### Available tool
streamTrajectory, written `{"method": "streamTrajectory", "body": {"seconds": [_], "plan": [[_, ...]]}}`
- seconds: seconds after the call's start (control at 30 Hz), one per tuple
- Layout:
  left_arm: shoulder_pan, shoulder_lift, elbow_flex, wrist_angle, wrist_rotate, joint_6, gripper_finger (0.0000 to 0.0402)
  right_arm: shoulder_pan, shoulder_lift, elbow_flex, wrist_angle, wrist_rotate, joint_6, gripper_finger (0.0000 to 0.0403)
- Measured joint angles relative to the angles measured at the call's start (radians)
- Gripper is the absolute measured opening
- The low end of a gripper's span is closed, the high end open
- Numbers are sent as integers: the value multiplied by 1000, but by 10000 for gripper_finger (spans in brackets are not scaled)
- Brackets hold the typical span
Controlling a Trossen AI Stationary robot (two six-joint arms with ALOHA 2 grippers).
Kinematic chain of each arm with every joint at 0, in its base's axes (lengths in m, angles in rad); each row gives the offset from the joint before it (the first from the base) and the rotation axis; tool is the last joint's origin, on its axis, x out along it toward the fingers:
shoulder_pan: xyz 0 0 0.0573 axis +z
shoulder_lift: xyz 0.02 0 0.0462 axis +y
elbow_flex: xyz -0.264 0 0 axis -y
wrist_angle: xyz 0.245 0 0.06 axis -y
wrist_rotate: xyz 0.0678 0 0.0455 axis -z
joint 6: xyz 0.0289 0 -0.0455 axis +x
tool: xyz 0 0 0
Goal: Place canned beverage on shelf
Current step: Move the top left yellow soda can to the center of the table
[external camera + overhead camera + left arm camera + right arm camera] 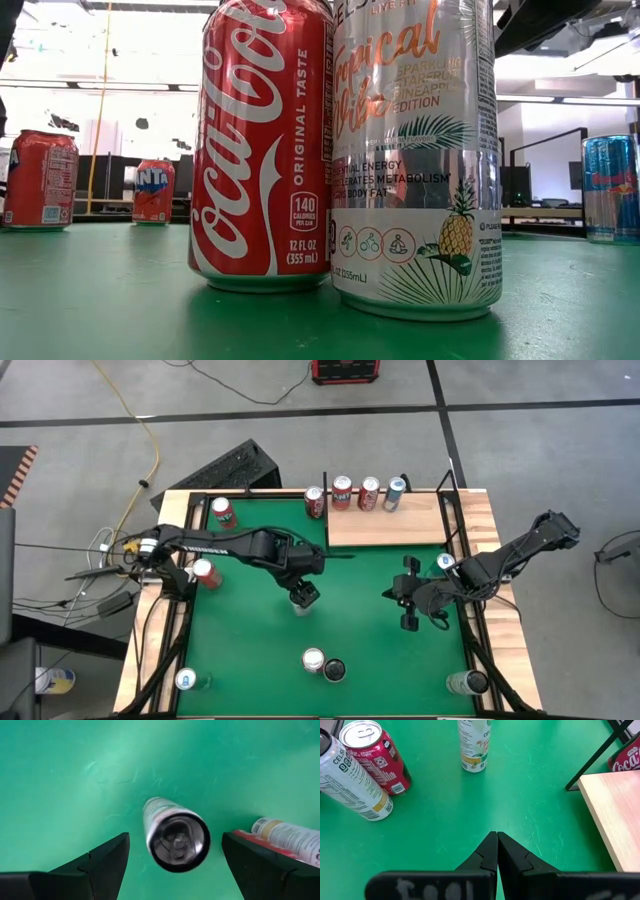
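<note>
Left claw (303,596) open wide, straddling upright can (175,836) for grasp; right claw (497,851) shut, empty, waiting near shelf (388,528).

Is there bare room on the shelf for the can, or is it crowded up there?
The shelf board is mostly bare: open wood runs from the row of cans along its back edge forward to its front edge. Only that back edge is crowded. The left gripper hangs open over a slim can on the green table.
</note>
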Motion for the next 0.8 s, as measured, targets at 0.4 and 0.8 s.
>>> {"method": "streamTrajectory", "body": {"seconds": [0.4, 0.8], "plan": [[-50, 22, 0, 15, -1, 31, 302, 0, 0, 0, 0, -1, -3, 30], [-61, 57, -1, 30, -29, 80, 302, 8, 0, 0, 1, -5, 0, 30]]}}
